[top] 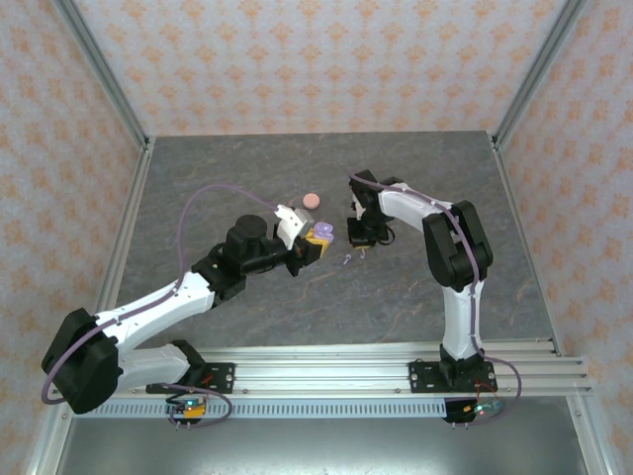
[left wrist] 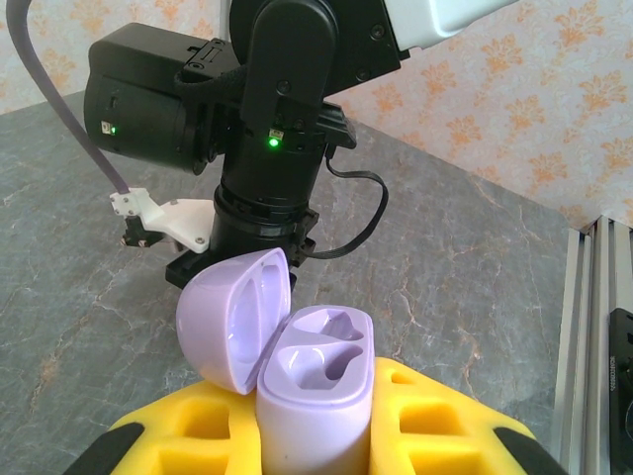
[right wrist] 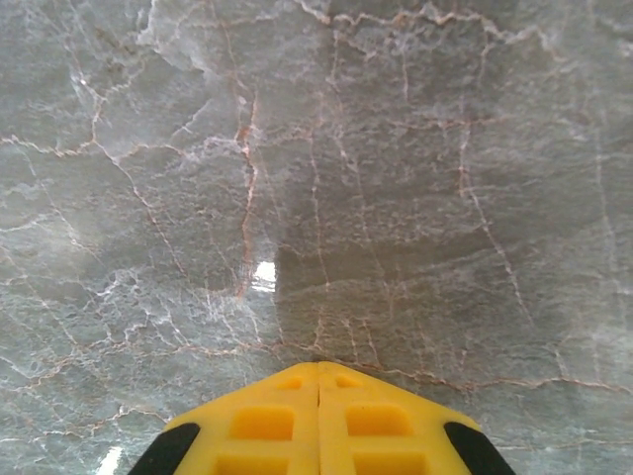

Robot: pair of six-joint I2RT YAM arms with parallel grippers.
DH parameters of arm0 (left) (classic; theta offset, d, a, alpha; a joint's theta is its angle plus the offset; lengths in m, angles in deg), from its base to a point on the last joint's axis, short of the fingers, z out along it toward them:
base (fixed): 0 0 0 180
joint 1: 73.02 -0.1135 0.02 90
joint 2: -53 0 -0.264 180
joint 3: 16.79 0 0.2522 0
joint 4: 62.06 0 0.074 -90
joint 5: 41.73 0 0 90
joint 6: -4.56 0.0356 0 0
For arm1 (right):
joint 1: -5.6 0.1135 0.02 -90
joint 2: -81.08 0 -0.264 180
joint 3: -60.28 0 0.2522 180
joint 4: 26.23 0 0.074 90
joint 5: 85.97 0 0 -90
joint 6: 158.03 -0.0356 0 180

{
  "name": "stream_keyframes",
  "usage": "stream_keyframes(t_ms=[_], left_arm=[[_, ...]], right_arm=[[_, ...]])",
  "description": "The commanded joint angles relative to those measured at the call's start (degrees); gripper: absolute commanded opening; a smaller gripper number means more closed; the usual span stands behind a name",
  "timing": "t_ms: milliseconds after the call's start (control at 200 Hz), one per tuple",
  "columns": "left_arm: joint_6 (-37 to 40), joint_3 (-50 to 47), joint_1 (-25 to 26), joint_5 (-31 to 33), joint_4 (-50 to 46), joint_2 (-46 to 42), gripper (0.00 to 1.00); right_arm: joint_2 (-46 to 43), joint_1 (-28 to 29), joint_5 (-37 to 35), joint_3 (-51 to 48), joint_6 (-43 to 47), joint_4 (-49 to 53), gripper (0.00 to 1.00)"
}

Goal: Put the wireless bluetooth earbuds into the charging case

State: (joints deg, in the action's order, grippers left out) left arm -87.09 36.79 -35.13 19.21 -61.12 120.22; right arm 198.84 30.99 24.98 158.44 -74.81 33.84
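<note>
A lilac charging case (left wrist: pixel 315 396) stands upright between the yellow fingers of my left gripper (left wrist: pixel 316 427), which is shut on it. Its lid (left wrist: pixel 229 322) hangs open to the left, and both wells are empty. From above, the same case (top: pixel 321 235) sits at the tip of the left gripper (top: pixel 309 245), near the table's middle. Two tiny lilac earbuds lie on the table just right of it. My right gripper (top: pixel 362 239) hovers close by, pointing down. Its yellow fingers (right wrist: pixel 287 416) are pressed together with nothing between them, above bare marble.
A salmon-pink round case (top: pixel 311 200) rests on the table behind the lilac one. The right arm's black wrist (left wrist: pixel 262 148) looms directly beyond the held case. Metal rails (top: pixel 396 371) run along the near edge, and patterned walls enclose the table.
</note>
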Motion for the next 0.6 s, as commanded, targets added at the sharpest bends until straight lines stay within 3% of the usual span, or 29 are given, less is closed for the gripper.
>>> stream_keyframes(t_ms=[0, 350, 596], left_arm=[[0.7, 0.7, 0.3, 1.2, 0.2, -1.1, 0.09], [0.7, 0.9, 0.3, 1.1, 0.1, -1.2, 0.09], [0.5, 1.0, 0.4, 0.8, 0.2, -0.9, 0.09]], right_arm=[[-0.5, -0.2, -7.7, -0.2, 0.1, 5.2, 0.08], [-3.9, -0.2, -11.8, -3.8, 0.3, 6.8, 0.08], [-6.0, -0.2, -9.8, -7.2, 2.1, 5.7, 0.08]])
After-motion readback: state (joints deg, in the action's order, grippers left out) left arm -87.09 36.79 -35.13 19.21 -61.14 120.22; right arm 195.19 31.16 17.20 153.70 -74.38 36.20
